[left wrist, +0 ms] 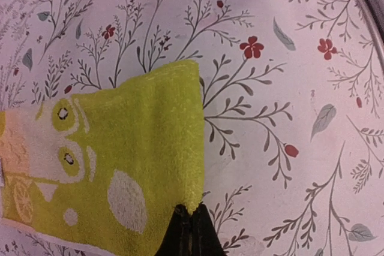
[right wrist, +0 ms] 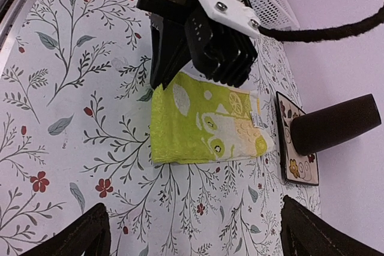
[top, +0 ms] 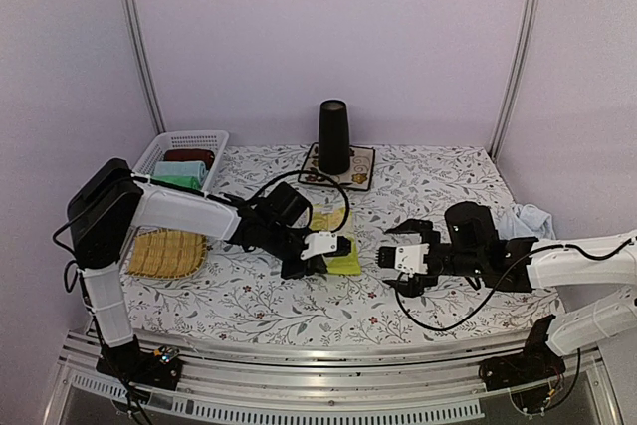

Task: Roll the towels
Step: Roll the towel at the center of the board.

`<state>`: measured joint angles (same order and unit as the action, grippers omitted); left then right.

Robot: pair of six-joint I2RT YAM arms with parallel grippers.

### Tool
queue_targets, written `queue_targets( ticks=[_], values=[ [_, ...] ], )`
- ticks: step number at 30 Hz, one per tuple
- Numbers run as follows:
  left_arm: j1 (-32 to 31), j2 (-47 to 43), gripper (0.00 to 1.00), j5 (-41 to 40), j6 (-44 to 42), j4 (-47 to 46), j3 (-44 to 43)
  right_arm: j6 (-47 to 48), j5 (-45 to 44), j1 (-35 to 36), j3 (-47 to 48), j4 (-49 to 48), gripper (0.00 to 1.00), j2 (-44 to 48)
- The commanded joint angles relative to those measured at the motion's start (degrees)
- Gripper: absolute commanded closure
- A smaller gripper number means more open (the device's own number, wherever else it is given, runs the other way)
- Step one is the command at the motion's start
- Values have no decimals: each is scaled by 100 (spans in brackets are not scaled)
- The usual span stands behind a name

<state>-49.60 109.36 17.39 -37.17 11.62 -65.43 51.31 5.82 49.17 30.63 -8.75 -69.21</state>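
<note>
A yellow-green towel point(top: 343, 254) with a pale print lies folded flat on the flowered tablecloth at the table's middle. My left gripper point(top: 307, 262) is shut on its near corner. In the left wrist view the black fingertips point(left wrist: 191, 232) pinch the edge of the towel point(left wrist: 120, 160). My right gripper point(top: 390, 258) hangs open just right of that towel and holds nothing. In the right wrist view its fingers point(right wrist: 78, 235) stand wide apart, with the towel point(right wrist: 204, 127) beyond them. The light blue towel point(top: 528, 218) lies crumpled at the right edge, behind the right arm.
A black cone-shaped cup point(top: 333, 136) stands on a dark-bordered flowered mat point(top: 360, 174) at the back. A white basket point(top: 184, 146) holding cloths sits back left. In front of it lies a woven straw tray point(top: 167, 251).
</note>
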Motion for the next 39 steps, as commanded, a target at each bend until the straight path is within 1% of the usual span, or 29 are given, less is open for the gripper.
queue_targets(
  ticks=[1,5,7,10,14,20,25,27,31,35,39],
  values=[
    [289,185,100,1029,427,647,-403,115,469,34,97,-250,4,-366],
    [483,510,100,1549,665,918,-712,-106,696,45,407,-245,10,-825],
    [525,610,100,1704,688,1021,-776,-266,630,72,577,-254,11,-1102],
    [556,670,100,1784,770,994,-775,-371,507,100,794,-319,12,-1530],
    [620,805,100,1946,896,1035,-801,-429,537,108,1055,-293,17,-1918],
    [705,898,100,2140,1033,1059,-851,-420,659,153,1189,-267,22,-2288],
    [782,988,100,2264,1107,1114,-939,-260,652,296,1163,-363,23,-2508],
    [813,1006,100,2343,1141,1115,-970,-237,506,376,1207,-444,23,-2653],
    [852,1051,100,2392,1169,1110,-965,-263,108,559,1381,-567,26,-3039],
    [858,1065,100,2418,1184,1104,-978,-299,-569,666,1550,-782,30,-3419],
    [856,1075,100,2444,1184,1106,-989,-480,-774,671,1748,-818,38,-3620]
  ],
)
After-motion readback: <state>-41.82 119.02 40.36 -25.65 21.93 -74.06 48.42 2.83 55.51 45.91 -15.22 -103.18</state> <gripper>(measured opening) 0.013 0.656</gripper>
